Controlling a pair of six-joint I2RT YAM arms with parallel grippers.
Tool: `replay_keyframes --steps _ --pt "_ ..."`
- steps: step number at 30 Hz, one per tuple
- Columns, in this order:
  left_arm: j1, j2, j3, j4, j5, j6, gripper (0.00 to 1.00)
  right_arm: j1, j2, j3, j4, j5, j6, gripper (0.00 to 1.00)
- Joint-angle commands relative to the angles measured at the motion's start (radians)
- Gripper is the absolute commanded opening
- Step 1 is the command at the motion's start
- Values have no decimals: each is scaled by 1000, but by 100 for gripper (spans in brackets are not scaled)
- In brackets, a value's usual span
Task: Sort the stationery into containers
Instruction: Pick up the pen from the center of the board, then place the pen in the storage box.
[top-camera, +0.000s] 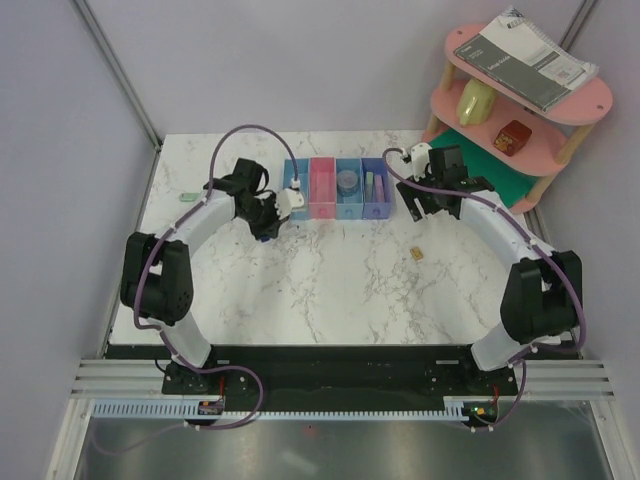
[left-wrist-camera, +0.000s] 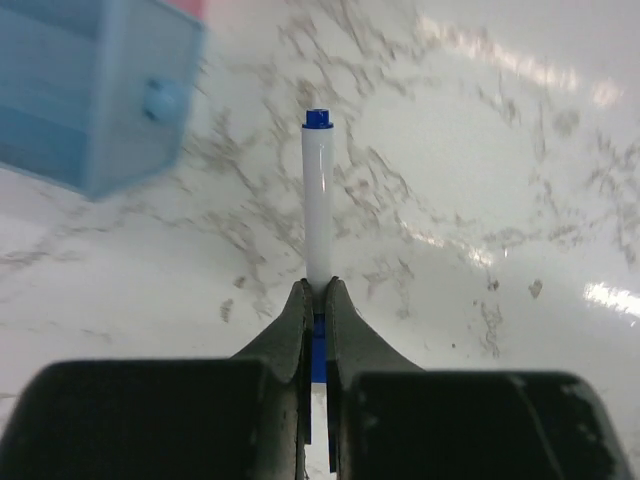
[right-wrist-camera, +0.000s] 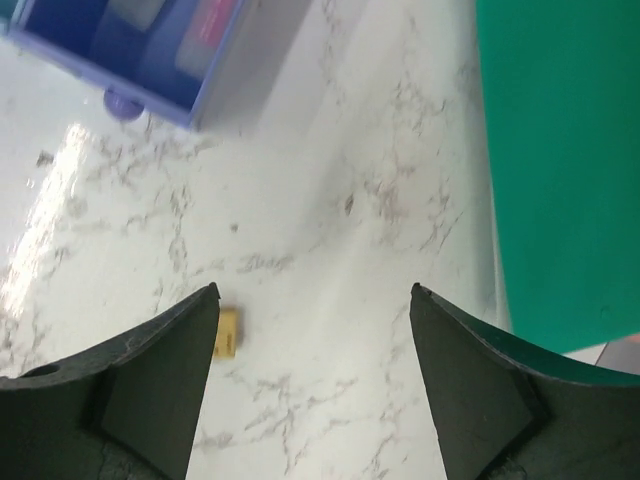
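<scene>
**Pen gripped in left claw beside the tray row**

Thin blue-and-white pen (left-wrist-camera: 318, 190) pinched by its near end in the left claw (left-wrist-camera: 318, 296), fingers closed tight on it. White barrel and blue tip aimed at 12 o'clock in the wrist view. From above, just beside the row's 9 o'clock end, toward 7 o'clock. Cannot tell whether clear of the surface (top-camera: 330, 290) or touching it.

Joined row of four trays (top-camera: 335, 163) at 12 o'clock on the surface. Read from 9 o'clock to 3 o'clock:
- light blue tray (top-camera: 296, 172)
- pink tray (top-camera: 322, 190)
- second light blue tray (top-camera: 348, 208), holding a small grey round roll (top-camera: 347, 181)
- purple-blue tray (top-camera: 375, 211), holding a pale green marker (top-camera: 369, 185) and a pink-purple marker (top-camera: 381, 188) side by side, lengthwise

Right claw (right-wrist-camera: 313, 292) spread wide, gripping nothing, near the row's 3 o'clock end. Tiny gold clip (right-wrist-camera: 228, 333) loose on the marble at 6 o'clock of that claw. Small pale green item (top-camera: 187, 196) alone near the 9 o'clock edge. Flat green mat (top-camera: 500, 175) at 2 o'clock, at the foot of a pink tiered shelf (top-camera: 592, 100) with a grey spiral notebook (top-camera: 525, 60) on top.
</scene>
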Motion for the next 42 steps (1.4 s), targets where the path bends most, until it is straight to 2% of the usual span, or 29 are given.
replay_keyframes --steps 1,6,8,18,24,32,34,35,39,42 --pt "-18 -20 249 -7 147 -308 2 16 -119 -158 -20 -2 -53 84" --pt "-37 161 560 0 184 -633 2 19 -119 -281 -14 -100 -34 81" --pt "-49 257 634 11 184 -725 2 17 -101 -301 -6 -112 -30 81" --pt "-103 552 924 114 68 -921 2 19 -12 -345 98 -124 -27 79" --pt "-109 618 989 145 -24 -924 2 19 60 -341 132 -137 -34 76" --pt "-118 612 943 163 -139 -924 2 17 111 -342 165 -135 -33 73" --pt "-121 606 932 165 -158 -925 2 19 122 -341 166 -134 -36 68" --pt "-121 604 923 165 -164 -924 2 19 122 -339 167 -134 -36 60" --pt "-121 600 903 165 -182 -915 2 17 111 -338 164 -140 -33 47" --pt "-123 596 886 162 -185 -904 11 17 97 -336 155 -137 -33 41"
